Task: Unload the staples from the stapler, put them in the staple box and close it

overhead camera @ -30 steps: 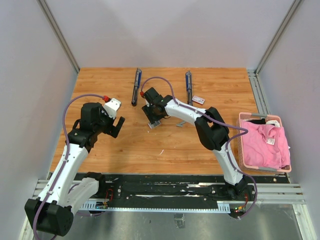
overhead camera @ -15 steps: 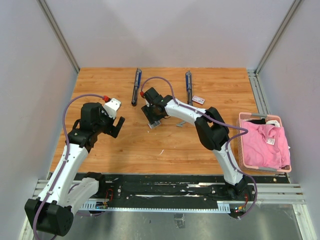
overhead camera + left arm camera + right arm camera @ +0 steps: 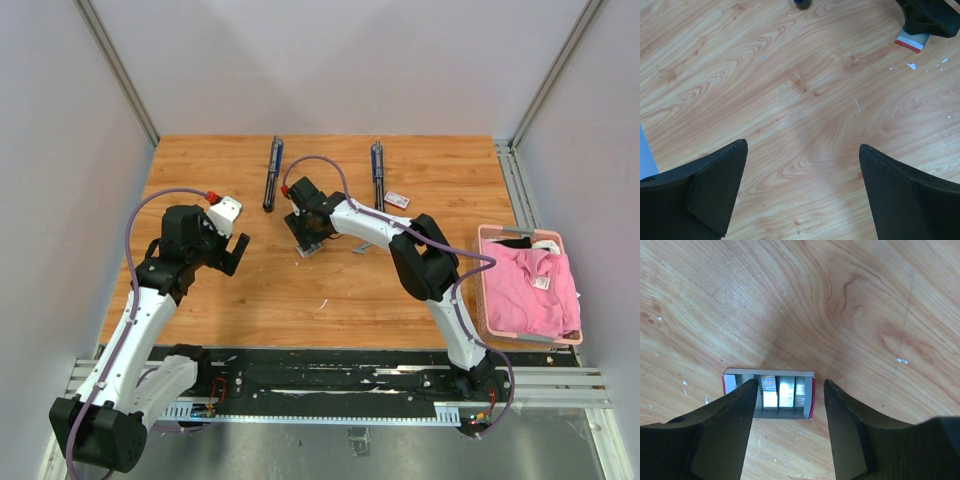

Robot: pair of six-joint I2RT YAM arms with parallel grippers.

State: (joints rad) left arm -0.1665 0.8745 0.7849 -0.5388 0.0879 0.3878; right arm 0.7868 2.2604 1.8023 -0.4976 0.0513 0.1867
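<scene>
Two long dark blue staplers lie at the back of the table, one on the left [image 3: 272, 174] and one on the right [image 3: 377, 172]. My right gripper [image 3: 308, 238] is open and hangs low over a small open white-and-red tray [image 3: 768, 374]. Silvery staple strips [image 3: 786, 392] lie side by side in the tray, between my right gripper's [image 3: 790, 385] fingers. A short grey strip [image 3: 362, 247] lies on the wood just right of it. My left gripper [image 3: 236, 252] is open and empty over bare wood, and stands the same in the left wrist view [image 3: 802, 147].
A small white box with red print [image 3: 397, 200] lies beside the right stapler. A pink basket [image 3: 484, 290] holding pink cloth stands off the table's right edge. Small white flecks dot the wood, and a thin sliver [image 3: 857, 104] lies among them. The tray's corner [image 3: 910, 44] shows in the left wrist view.
My right gripper has shifted very slightly over the tray. The left arm and the staplers have not moved.
</scene>
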